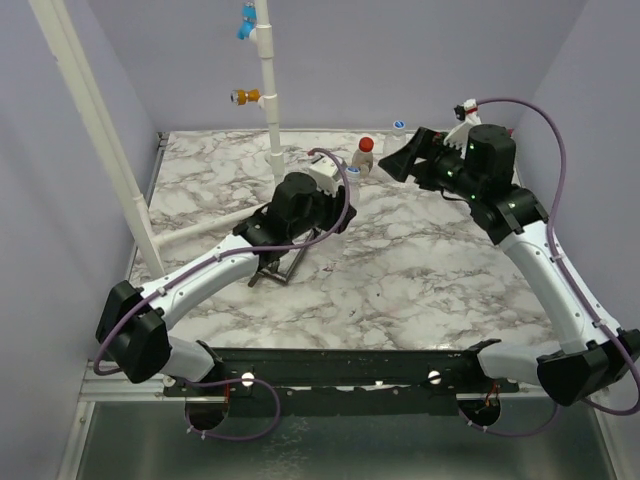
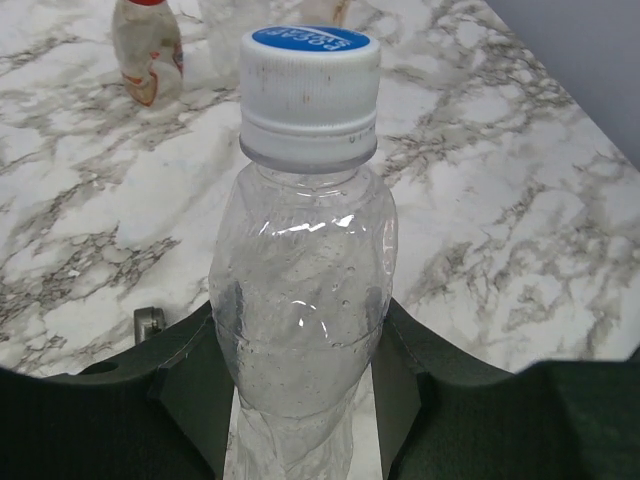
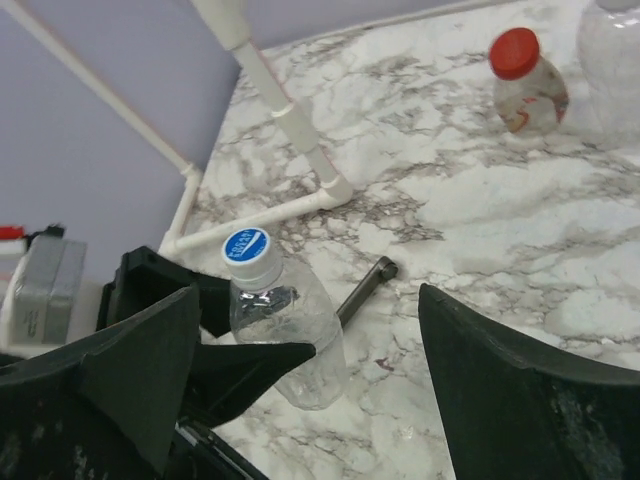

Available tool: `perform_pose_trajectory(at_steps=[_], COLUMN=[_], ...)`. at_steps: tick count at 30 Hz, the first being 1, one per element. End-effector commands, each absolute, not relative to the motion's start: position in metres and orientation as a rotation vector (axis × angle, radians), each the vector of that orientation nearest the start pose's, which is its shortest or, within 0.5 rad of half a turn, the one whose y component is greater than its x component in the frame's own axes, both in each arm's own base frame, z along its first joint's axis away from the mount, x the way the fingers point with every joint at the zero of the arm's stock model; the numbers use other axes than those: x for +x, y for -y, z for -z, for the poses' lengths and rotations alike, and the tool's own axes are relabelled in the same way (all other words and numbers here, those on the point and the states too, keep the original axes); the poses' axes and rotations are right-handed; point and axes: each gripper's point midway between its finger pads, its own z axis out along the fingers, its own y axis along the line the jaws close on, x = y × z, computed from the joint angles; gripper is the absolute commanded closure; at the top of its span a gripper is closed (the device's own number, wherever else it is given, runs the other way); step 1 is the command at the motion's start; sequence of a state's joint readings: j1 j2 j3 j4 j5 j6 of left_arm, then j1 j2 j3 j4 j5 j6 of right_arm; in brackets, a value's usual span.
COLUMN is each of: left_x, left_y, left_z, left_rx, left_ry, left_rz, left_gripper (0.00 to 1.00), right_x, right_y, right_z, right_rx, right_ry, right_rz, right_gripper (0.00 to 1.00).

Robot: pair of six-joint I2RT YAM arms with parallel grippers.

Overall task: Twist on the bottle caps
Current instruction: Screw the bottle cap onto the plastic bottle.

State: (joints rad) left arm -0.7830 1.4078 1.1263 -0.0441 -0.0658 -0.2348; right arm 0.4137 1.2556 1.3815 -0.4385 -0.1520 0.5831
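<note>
One white pipe near red-capped bottle

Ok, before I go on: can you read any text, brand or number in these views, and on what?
On the white cap of the clear bottle: white lettering on its blue top, too blurred and oblique to read in either wrist view.
On the small red-capped bottle: a reddish label, no words legible.
Nothing else shows readable text.

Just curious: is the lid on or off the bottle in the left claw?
On: the white-and-blue cap covers the neck of the clear bottle. Tightness: cannot tell.
</note>
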Motion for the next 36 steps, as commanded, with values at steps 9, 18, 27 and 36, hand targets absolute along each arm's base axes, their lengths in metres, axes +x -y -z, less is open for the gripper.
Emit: perform_pose_trajectory(at_steps=[9,18,27,36], left_x=[0.223,0.208,0.209,0.209], left_y=[0.325,0.329,0.334,0.336], left_z=[-0.309,-0.320,-0.314,-0.304], left_rx=[0.793,0.811,0.813,0.815], left_ry=[-1.625,-1.571,-1.588,-1.612], left_rz=[1.481,1.658,1.710,1.739], left_gripper=[1.00,1.00,1.00,1.00], right_x=[0.272,0.258,0.247,0.243], right_y=[-0.253,-0.265,-0.271,-0.281], right_z=[-0.377,-0.382,-0.388,-0.385], right_rx=[-0.545,-0.605,-0.637,-0.652], right_ry=[-1.691,-1.579,-1.500,-1.492], right_rz=[-1.391,-1.620,-1.729,-1.775], right_gripper=[0.08,0.08,0.18,0.31])
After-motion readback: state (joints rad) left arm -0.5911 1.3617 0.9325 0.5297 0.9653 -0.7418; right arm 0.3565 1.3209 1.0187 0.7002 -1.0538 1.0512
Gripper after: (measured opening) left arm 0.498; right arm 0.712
